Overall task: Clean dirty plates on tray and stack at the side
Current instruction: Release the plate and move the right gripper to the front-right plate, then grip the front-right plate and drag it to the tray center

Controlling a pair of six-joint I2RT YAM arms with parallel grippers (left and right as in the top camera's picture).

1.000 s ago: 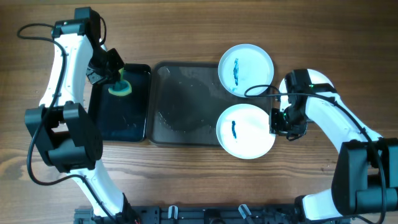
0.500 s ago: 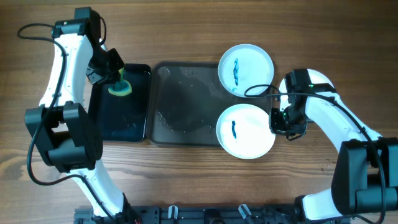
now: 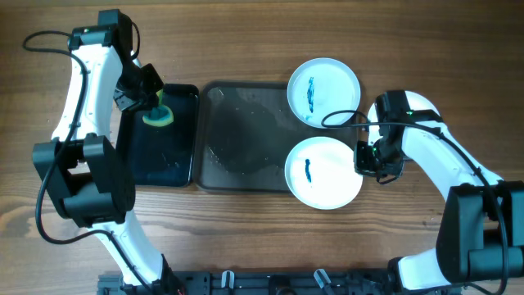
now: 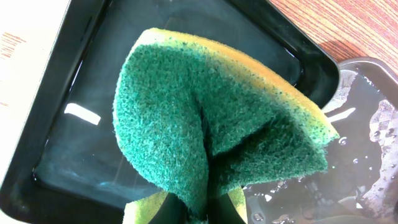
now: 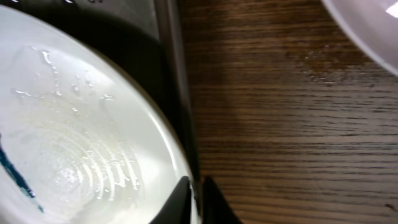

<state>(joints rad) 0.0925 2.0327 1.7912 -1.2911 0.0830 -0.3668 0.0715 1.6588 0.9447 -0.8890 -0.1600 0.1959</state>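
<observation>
Little had shifted on the desk (image 3: 246,41) since a second before; only the right claw (image 3: 364,160) had drawn its fingers together, and they were now pinching the right edge of the near plate (image 3: 323,172). From the right wrist view, that rim sat wedged between the two fingertips, with water beads on the white surface beside them. This plate lay over the near-right corner of the tray (image 3: 246,135), partly overhanging it, its blue smear (image 3: 308,170) unwiped.

Farther back, the far plate (image 3: 323,90) rested on the far-right corner of the same tray, also smeared. A third plate was visible at the right, partly under the right arm.

To the left, just beside the tray, stood the black tray (image 3: 160,156). Over its far end the left claw (image 3: 152,104) was clamped on a folded sponge (image 3: 157,116), green face outward.

As a judgement, the hold was shallow and on a wet rim, so lifting or dragging could let the plate slip, tip off the tray edge, or swing into the far plate close behind it.
</observation>
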